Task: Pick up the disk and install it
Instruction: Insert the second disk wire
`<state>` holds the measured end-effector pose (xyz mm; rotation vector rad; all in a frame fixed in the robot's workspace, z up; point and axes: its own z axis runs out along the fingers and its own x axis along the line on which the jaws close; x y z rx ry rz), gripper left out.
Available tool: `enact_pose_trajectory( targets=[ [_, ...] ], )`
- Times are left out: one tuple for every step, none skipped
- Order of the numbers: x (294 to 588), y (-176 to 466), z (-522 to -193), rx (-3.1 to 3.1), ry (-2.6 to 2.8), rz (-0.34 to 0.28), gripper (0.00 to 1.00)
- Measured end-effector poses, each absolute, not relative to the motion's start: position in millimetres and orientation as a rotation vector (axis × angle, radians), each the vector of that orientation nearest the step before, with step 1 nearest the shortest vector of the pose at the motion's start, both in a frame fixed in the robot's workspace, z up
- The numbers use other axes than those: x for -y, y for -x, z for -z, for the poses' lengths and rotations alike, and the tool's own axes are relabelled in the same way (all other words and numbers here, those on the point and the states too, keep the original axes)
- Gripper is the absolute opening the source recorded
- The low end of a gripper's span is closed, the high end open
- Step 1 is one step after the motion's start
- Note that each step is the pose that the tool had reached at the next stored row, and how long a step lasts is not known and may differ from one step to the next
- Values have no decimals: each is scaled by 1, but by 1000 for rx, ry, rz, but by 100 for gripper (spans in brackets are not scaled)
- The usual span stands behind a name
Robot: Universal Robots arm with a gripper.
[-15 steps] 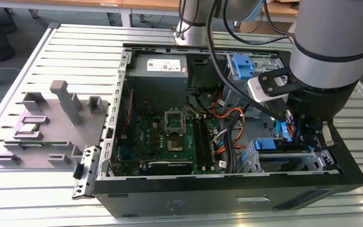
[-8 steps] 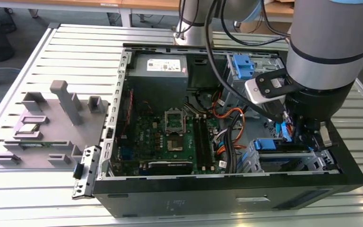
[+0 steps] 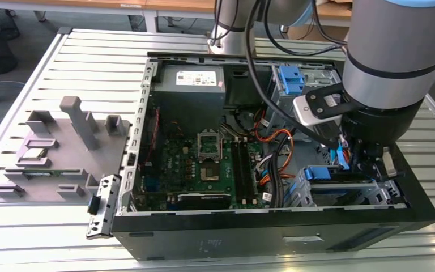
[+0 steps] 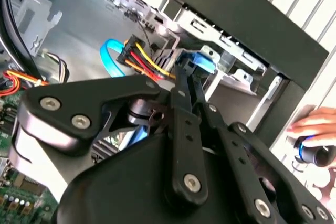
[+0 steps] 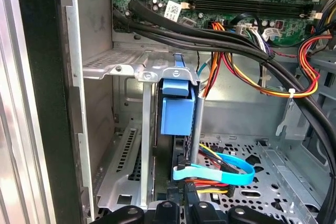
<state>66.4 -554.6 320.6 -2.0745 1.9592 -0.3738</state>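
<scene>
Disk point(image 5: 177, 109) on edge in drive cage point(image 5: 126, 66), long axis vertical; fingers nearly shut.

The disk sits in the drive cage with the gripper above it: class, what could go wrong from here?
1. The light blue data cable and the coloured power wires lie right by the disk; they could get pinched.
2. The gripper hangs close to the metal drive cage; it might knock it.

Arm point(image 3: 395, 51): fat silver-grey tube, black joint band, black cables alongside. Gripper point(image 4: 184, 129): black linkage bars, silver screw heads.
</scene>
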Motion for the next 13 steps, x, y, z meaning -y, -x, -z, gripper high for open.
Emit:
enact_pose_trajectory(
  targets=[
    [555,-66,-319,-1959,2075,374,17],
    [555,-66,-318,-1959,2075,375,17],
    [555,-66,-317,-1960,2075,375,17],
    [555,-66,-316,-1960,2076,375,17],
    [555,-66,-316,-1960,2075,375,17],
    [555,-66,-315,-1959,2075,374,17],
    [555,-66,-315,-1959,2074,374,17],
    [555,-66,-315,-1959,2074,374,17],
    [555,-66,-315,-1959,2074,374,17],
    [555,-66,-315,-1959,2074,374,17],
    [554,-66,-315,-1959,2074,372,17],
    [554,-66,-314,-1959,2073,372,18],
    [555,-66,-314,-1959,2073,372,18]
  ],
)
